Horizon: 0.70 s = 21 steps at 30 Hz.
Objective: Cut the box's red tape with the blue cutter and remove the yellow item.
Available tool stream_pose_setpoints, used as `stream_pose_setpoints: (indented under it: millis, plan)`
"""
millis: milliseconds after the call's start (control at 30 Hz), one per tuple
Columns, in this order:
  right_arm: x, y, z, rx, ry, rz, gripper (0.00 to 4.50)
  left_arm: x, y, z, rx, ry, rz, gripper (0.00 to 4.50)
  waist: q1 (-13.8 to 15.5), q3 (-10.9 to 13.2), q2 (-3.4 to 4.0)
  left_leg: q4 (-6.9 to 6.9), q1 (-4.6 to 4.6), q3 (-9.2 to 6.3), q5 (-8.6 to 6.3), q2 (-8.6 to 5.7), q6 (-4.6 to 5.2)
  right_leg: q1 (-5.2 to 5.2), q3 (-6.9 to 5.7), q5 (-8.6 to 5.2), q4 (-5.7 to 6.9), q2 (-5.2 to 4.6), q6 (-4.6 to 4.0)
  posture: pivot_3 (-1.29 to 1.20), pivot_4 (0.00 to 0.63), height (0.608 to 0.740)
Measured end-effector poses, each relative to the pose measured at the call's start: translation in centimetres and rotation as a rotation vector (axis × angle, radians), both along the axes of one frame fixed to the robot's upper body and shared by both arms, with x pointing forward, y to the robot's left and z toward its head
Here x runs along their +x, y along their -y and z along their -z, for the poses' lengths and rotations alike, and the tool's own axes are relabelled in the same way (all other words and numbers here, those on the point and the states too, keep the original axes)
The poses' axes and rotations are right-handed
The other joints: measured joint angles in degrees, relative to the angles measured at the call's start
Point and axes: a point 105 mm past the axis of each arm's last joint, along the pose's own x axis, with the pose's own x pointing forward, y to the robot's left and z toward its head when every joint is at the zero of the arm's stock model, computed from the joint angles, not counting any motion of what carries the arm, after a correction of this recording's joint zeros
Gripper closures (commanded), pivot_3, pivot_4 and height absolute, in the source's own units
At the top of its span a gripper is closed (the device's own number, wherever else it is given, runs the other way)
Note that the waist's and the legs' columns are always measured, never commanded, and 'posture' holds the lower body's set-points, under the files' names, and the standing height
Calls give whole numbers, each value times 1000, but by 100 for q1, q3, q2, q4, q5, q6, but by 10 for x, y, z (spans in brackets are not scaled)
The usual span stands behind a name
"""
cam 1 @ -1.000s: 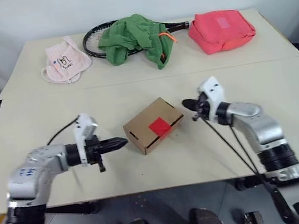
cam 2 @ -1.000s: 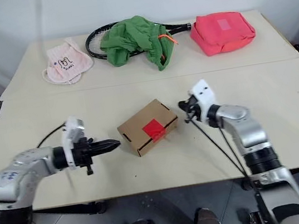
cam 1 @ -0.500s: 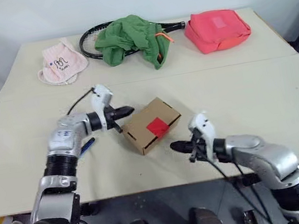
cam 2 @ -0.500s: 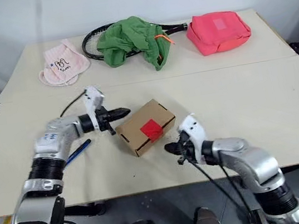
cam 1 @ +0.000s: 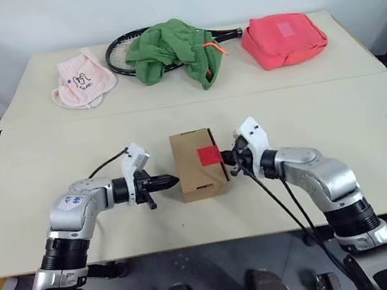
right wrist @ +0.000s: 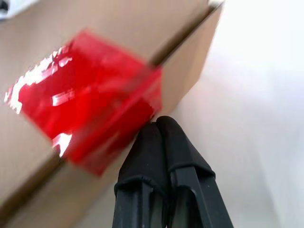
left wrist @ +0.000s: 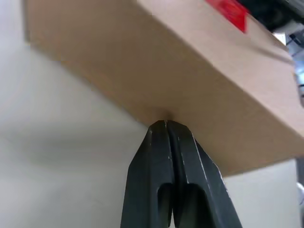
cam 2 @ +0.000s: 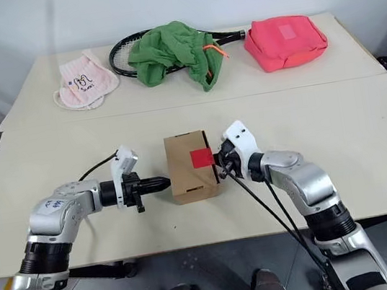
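You have the box (cam 1: 199, 164) lying on the near surface (cam 1: 51, 166) between both hands. Left hand (cam 1: 173, 181), fingers pressed together, touches its left side. Right hand (cam 1: 228, 159), also pressed together, meets the red tape (cam 1: 209, 155) at the right edge.

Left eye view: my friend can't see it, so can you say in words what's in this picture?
A small brown box with red tape sits on a pale table, squeezed between two robot grippers, the left gripper and the right gripper, both shut. At the back lie a pink cloth, a racket under a green cloth, and a pink-red bag.
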Motion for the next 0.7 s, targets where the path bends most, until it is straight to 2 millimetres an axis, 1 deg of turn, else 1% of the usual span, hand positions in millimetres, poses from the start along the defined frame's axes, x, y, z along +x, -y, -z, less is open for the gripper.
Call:
stream_pose_setpoints:
  millis: [100, 200, 367, 467, 500, 567, 600, 667, 700]
  plan:
    - [11, -1, -1, -29, 17, -28, 4500, -7, 11, 7, -34, -29, -18, 4449, 8, 0, 0, 0, 0, 0, 0, 0, 0, 0, 0, 0, 1, 0, 0, 0, 150, 740]
    - [23, 0, -1, -63, 37, -66, 4500, -7, 20, 8, -65, -29, -55, 4449, 2, 0, 0, 4, 0, 1, 0, 0, 0, 1, 0, 0, -1, 0, 0, 0, 150, 740]
    - [38, 2, -1, -83, 58, -106, 4500, -3, 27, 9, -93, -22, -101, 4449, -11, 0, 0, 4, 0, 2, 0, 0, 0, 1, 0, 0, -2, 0, 0, 0, 150, 740]
    - [43, 4, 1, -96, 75, -117, 4500, -2, 27, 9, -91, -15, -113, 4449, -8, 0, 0, 4, 0, 2, 0, 0, -1, 1, 0, 0, -2, 0, 0, 0, 150, 740]
    - [44, 6, -1, -101, 84, -126, 4500, -2, 24, 7, -77, -4, -113, 4449, -17, 0, 0, 4, -1, 2, 0, 0, -1, 0, 0, 0, -4, 0, 0, 0, 150, 740]
    - [44, 19, -10, -104, 104, -125, 4500, -6, 17, -1, -60, 27, -109, 4449, -6, 0, 0, 3, -1, 1, -1, 0, -3, 0, 0, 0, -1, 0, -1, 0, 150, 740]
    - [44, 27, -14, -108, 113, -121, 4500, -8, 11, -5, -51, 37, -113, 4449, -1, 0, 0, 2, -1, 1, -2, 1, -4, 0, 0, 0, -6, 0, 0, 0, 150, 740]
    - [36, 48, -32, -95, 141, -132, 4500, -15, -8, -15, -17, 70, -126, 4449, 0, 1, 1, 0, -1, 1, -4, 2, -7, 0, 0, 0, -9, 0, 0, 0, 150, 740]
    - [32, 58, -39, -87, 151, -137, 4319, -17, -16, -22, -8, 92, -135, 4280, 3, 1, 1, 1, -1, 1, -5, 3, -8, 0, -1, 0, -8, 1, 0, 0, 150, 740]
